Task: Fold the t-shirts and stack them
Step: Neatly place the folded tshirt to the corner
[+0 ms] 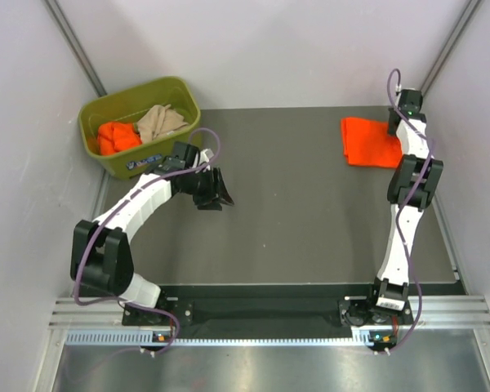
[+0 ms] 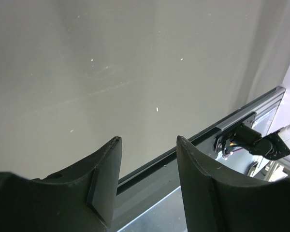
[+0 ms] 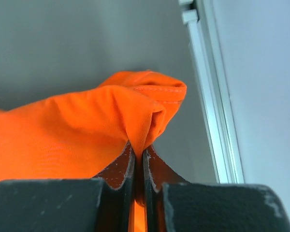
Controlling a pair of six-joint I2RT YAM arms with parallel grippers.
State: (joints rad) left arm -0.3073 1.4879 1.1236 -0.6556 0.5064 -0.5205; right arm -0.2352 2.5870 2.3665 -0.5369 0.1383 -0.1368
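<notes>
The right gripper is pinched shut on a bunched edge of the folded orange t-shirt, at the far right of the table. It should probably lift only slightly and move slowly, so the layers stay flat. The left gripper hangs open and empty near the far-left bin, which holds a second orange t-shirt and a beige t-shirt.

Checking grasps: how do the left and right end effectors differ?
The left end effector is open and empty; the right end effector is shut on the orange t-shirt on the table. The left hangs beside the green bin, the right at the far corner. Both are black.
</notes>
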